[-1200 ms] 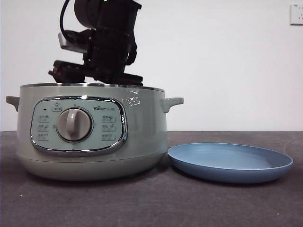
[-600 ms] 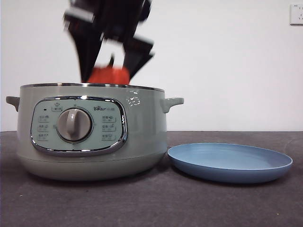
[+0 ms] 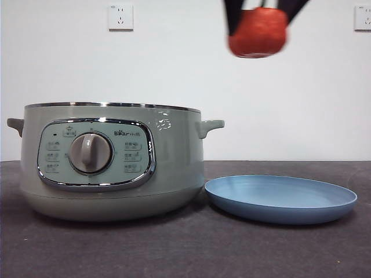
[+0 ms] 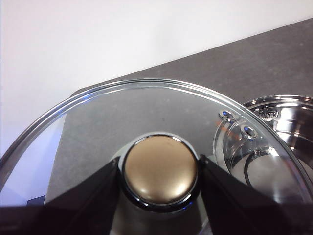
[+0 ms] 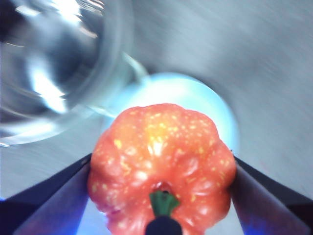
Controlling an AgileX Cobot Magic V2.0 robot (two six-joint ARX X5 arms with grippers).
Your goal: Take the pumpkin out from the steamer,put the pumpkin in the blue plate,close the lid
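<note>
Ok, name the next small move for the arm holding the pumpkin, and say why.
Probably lower it. The right gripper is shut on the pumpkin, high above the blue plate, which shows beneath it in the right wrist view. The steamer stands open; the left gripper holds the lid by its knob.

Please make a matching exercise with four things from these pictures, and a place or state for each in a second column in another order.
Things:
1. pumpkin
2. lid
3. plate
4. steamer

Places or states:
A. on the table, nothing on it
B. held by its knob in the left gripper
C. open, no lid on it
D. high in the air in the right gripper

Pairs: 1-D, 2-B, 3-A, 4-C
</note>
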